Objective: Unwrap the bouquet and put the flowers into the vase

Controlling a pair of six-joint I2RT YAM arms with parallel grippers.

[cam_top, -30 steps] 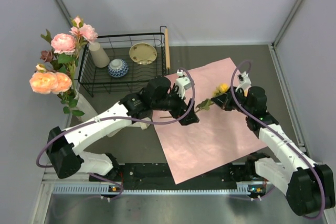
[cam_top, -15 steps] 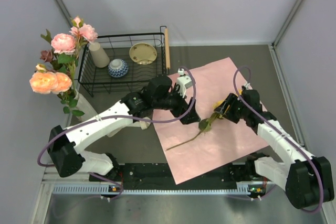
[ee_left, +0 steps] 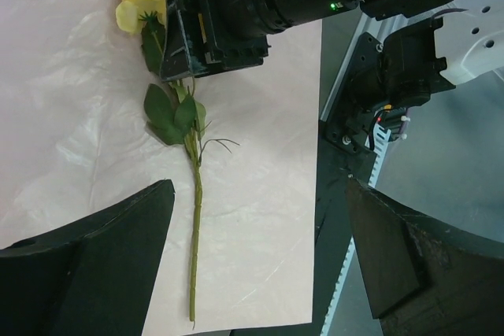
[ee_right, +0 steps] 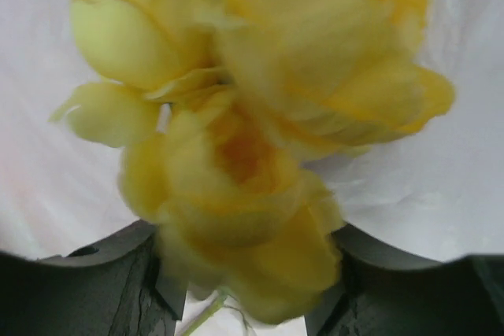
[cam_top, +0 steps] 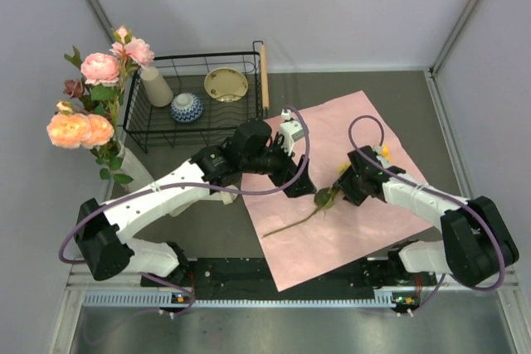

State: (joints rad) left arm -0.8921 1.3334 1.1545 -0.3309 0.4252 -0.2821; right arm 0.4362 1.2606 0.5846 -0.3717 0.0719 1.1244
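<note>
One yellow rose (ee_left: 194, 186) lies flat on the opened wrapping paper (cam_top: 348, 230), which is spread pink side up across the middle of the table. Its bloom points toward the right arm, and its thin green stem runs down toward the near left edge of the sheet.

The right gripper (cam_top: 347, 181) sits low over the bloom. Its fingers are parted on either side of the petals and are not clamped on the stem. The left gripper (cam_top: 301, 186) hovers well above the leafy part of the stem, with its fingers spread wide and nothing between them.

Several flowers (cam_top: 91, 97), pink, mauve and orange, stand in the vase (cam_top: 135, 170) at the far left edge, well apart from the paper. A wire basket (cam_top: 207, 56) of crockery sits behind the vase.

We judge that the rose lies here because the left arm is the one nearer the vase. The long bare stem offers that arm a clean place to grip. The bouquet looks fully unwrapped, and this rose appears to be the last one to move.
</note>
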